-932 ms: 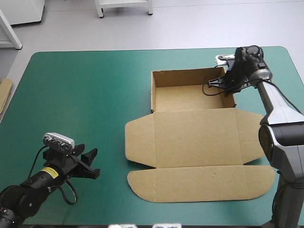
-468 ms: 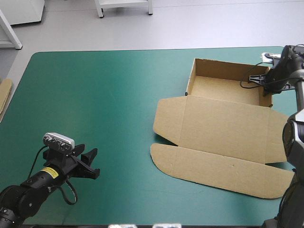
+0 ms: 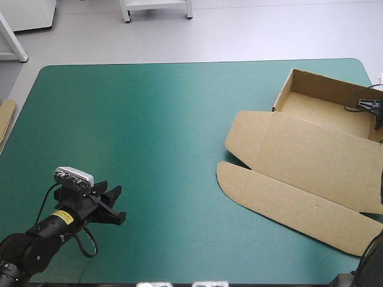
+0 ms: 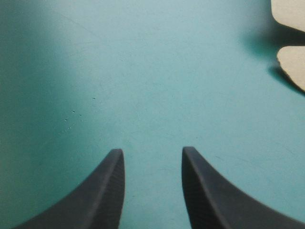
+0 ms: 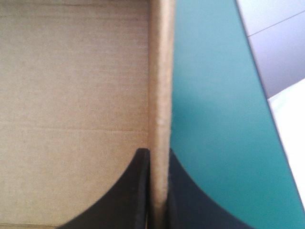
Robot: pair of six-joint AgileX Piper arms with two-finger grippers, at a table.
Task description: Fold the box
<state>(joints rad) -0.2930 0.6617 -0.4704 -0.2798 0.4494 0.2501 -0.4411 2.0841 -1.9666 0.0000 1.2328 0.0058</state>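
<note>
Your right gripper (image 5: 156,153) pinches a side wall of the box (image 3: 311,161), likely light, stiff board at the frame's right, a sound hold, while the left gripper (image 4: 151,153) sits spread-fingered, lower left.

Black arm (image 3: 29,244), yellow label (image 3: 61,216), fin-shaped jaws

Box (image 3: 311,158): on the right half of the table (image 3: 149,119), lying askew by the far right corner.
Tray part: at the box's far end, walls standing.
Lid: flat on the table, reaching from the tray toward the near edge.
Right gripper (image 5: 156,152): at the tray's right wall, one finger inside, one outside, the wall pinched between them.
Left gripper (image 3: 118,205): near the near left corner, well apart from the box, fingers parted over bare table.
Spare board (image 3: 5,119): at the table's left edge.
</note>
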